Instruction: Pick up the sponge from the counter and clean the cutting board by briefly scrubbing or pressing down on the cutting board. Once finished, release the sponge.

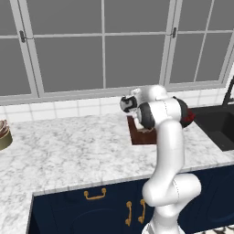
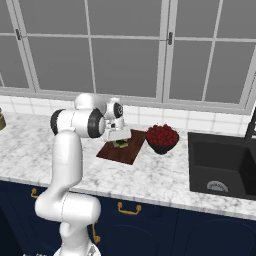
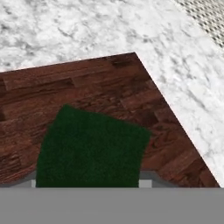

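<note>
— Looking for the sponge (image 3: 89, 148): where is it?

— Directly under the claw (image 2: 120, 141), dark green face up, lying on the cutting board (image 3: 100, 83). In the hand view it sits right at the claw's end, with brown wood showing past it on three sides. In the right base view a bit of green and yellow peeks out beneath the claw, against the board.

— Is the claw clamped on it?

— I cannot tell. The finger tips are hidden, and from the base cameras the hand covers the spot.

— How does the arm stand?

— It rises from the base in front of the navy cabinets (image 1: 82, 210), bends at a high elbow, and reaches forward over the tabletop (image 1: 68, 151). The hand points down at the board, low over it.

— Count things for me.

— One sponge, one cutting board, one arm with one claw. Beyond the board, to the claw's right in the right base view, stands one dark bowl heaped with red fruit (image 2: 162, 136), just beside the board's corner. Further right of that is one black sink (image 2: 222, 165). Far to the claw's left, at the picture's edge in the left base view, is one round tan object (image 1: 4, 135), cut off. Gold handles on the cabinets: three show in the left base view. Behind everything runs a wide window (image 1: 103, 45).
</note>
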You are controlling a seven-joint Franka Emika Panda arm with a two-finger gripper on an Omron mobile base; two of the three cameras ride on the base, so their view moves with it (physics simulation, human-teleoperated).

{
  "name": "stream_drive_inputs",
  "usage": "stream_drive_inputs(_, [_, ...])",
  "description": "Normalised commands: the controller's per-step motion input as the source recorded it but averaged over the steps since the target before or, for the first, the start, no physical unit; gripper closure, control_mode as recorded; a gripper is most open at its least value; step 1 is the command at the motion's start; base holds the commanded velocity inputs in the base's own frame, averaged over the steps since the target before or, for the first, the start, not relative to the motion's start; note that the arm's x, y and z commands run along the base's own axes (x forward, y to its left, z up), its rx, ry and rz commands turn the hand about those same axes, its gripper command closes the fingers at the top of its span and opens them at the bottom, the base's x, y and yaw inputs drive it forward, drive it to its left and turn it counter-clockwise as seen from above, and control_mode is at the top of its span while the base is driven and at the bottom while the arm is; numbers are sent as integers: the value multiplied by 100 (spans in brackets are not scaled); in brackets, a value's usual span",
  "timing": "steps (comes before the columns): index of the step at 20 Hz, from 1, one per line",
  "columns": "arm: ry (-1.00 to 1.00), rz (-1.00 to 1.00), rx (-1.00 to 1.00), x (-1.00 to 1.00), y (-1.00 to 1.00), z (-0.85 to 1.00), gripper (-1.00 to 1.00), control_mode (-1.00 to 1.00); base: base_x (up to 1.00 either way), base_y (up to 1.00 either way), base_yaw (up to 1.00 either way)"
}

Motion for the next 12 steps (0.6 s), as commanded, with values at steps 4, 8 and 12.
stream_drive_inputs(4, [-40, -1, 0, -100, 57, -85, 100, -100, 0, 0, 0])
stream_drive_inputs(8, [-10, -3, 0, -98, 66, -31, 100, -100, 0, 0, 0])
stream_drive_inputs(12, [13, 0, -3, -65, 64, 0, 100, -100, 0, 0, 0])
